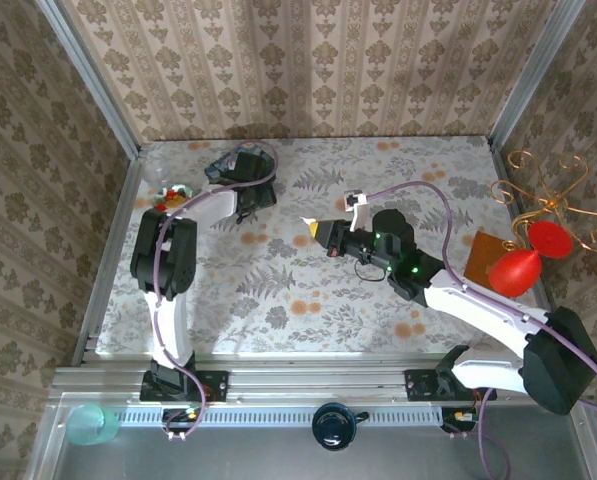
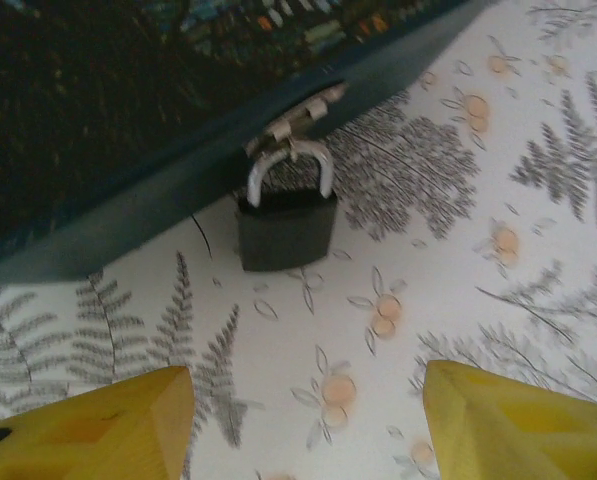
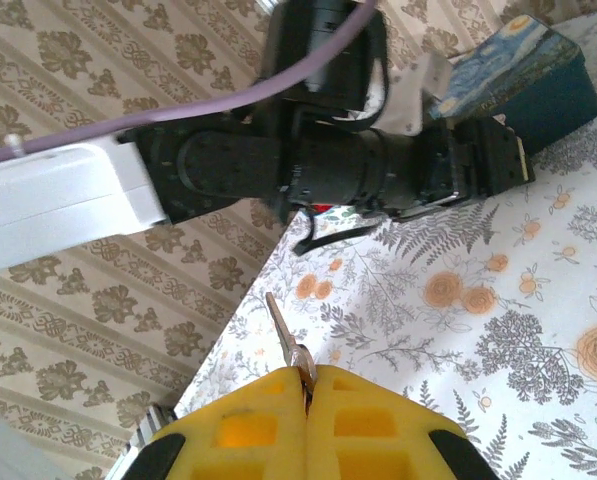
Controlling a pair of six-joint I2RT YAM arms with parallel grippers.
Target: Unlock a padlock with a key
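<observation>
The padlock (image 2: 286, 228) is small, with a dark body and a thin metal shackle hooked through the hasp of the dark-blue painted box (image 2: 128, 130). It hangs at the box's front side. My left gripper (image 2: 308, 425) hovers just short of the padlock, open, with bare cloth between its yellow fingers (image 2: 98, 425). My right gripper (image 3: 306, 385) is shut on the key (image 3: 283, 335), whose thin blade sticks out beyond the pads. That gripper (image 1: 313, 232) hangs over the middle of the table, pointing left toward the box (image 1: 243, 165).
The left arm's dark wrist (image 3: 328, 160) crosses in front of the right gripper. Red balloon-like shapes (image 1: 523, 262) and a gold wire stand (image 1: 550, 190) sit at the right edge. Small red and green items (image 1: 173, 192) lie at the back left.
</observation>
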